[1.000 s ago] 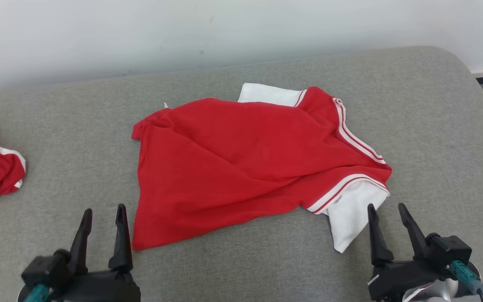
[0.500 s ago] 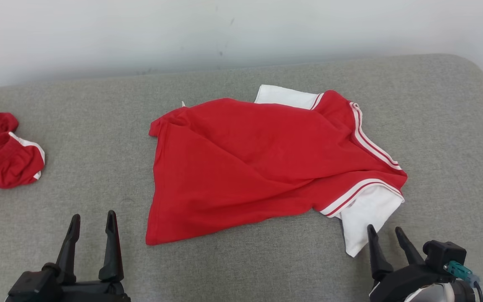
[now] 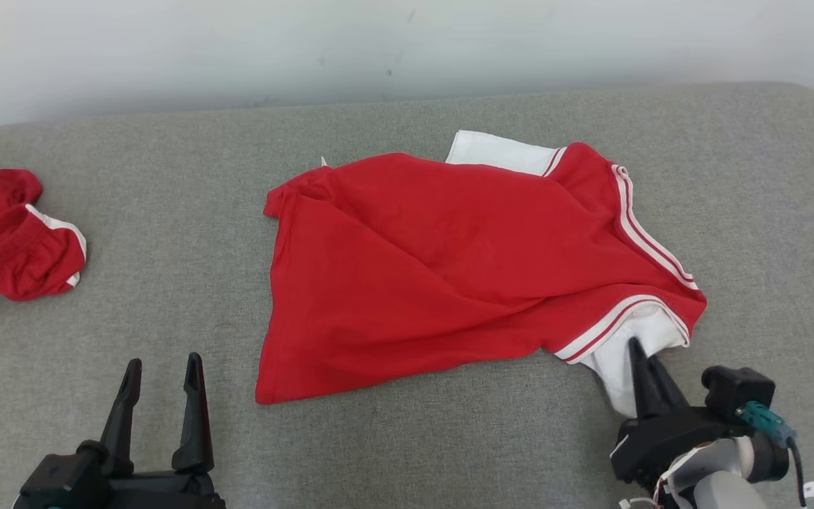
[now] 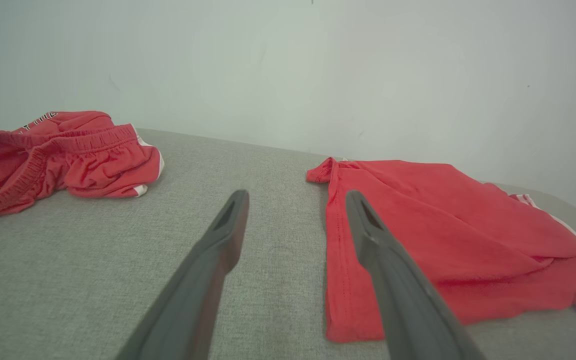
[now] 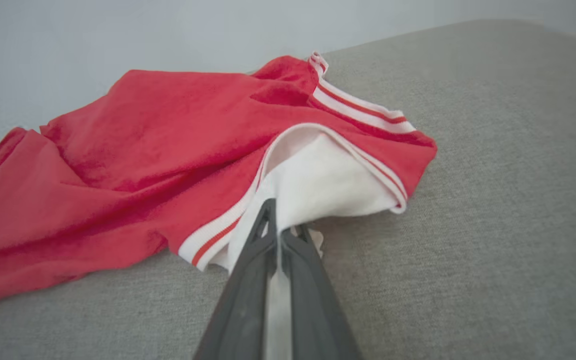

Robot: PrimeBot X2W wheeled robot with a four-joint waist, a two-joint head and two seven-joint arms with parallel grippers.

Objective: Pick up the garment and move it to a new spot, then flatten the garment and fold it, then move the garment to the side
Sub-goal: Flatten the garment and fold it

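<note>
we see red garment (image 3: 449, 268) on grey cushion (image 3: 167, 177), right gripper (image 3: 639, 353) clamped on its near white sleeve (image 5: 318, 185), left gripper (image 3: 164, 362) fingers spread, near its left hem

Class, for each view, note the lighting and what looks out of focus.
Head view: even soft light, faint shadow under the shirt, sharp throughout. Left wrist view: left fingers blur toward the lens. Right wrist view: slightly soft overall, right fingers blurriest.
</note>
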